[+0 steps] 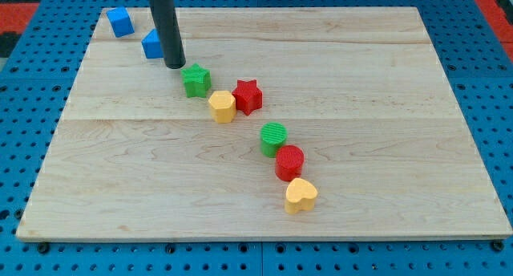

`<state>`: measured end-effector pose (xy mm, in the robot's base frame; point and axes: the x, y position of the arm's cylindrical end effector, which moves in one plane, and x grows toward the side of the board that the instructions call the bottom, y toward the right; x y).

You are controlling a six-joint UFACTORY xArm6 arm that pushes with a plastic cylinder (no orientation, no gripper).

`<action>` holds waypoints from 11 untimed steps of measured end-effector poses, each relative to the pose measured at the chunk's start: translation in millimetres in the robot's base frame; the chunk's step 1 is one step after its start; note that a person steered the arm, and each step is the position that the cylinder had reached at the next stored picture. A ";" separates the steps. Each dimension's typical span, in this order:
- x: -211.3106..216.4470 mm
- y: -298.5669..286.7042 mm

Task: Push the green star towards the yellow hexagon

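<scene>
At the frame's top edge the rod (167,27) is cut off. It hides the right part of a blue block (151,44), whose shape cannot be told.

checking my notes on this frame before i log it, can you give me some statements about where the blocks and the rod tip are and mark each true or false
1. My tip is just to the upper left of the green star. True.
2. The green star is far from the yellow hexagon. False: the two sit right next to each other, touching or nearly so.
3. The red star lies to the view's right of the yellow hexagon. True.
4. The yellow heart is at the view's top by the blue blocks. False: it is the lowest block, just below the red cylinder.
5. A green cylinder sits just above the red cylinder. True.
6. There are three blue blocks. False: only two show, one near the top left corner and one beside the rod.
</scene>
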<state>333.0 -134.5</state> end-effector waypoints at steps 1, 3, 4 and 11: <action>1.8 31.7; 6.6 -15.7; 7.8 19.0; 103.4 310.1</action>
